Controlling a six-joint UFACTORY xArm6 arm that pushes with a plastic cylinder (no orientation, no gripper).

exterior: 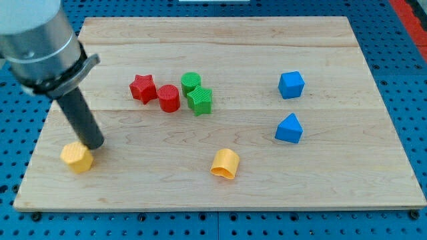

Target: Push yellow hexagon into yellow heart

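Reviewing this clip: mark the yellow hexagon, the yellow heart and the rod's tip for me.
yellow hexagon [76,159], camera view, on its top face near the view's bottom left.
yellow heart [225,163], camera view, on its upper surface.
my tip [94,145], camera view, at the rod's very end, touching the hexagon's upper right edge.
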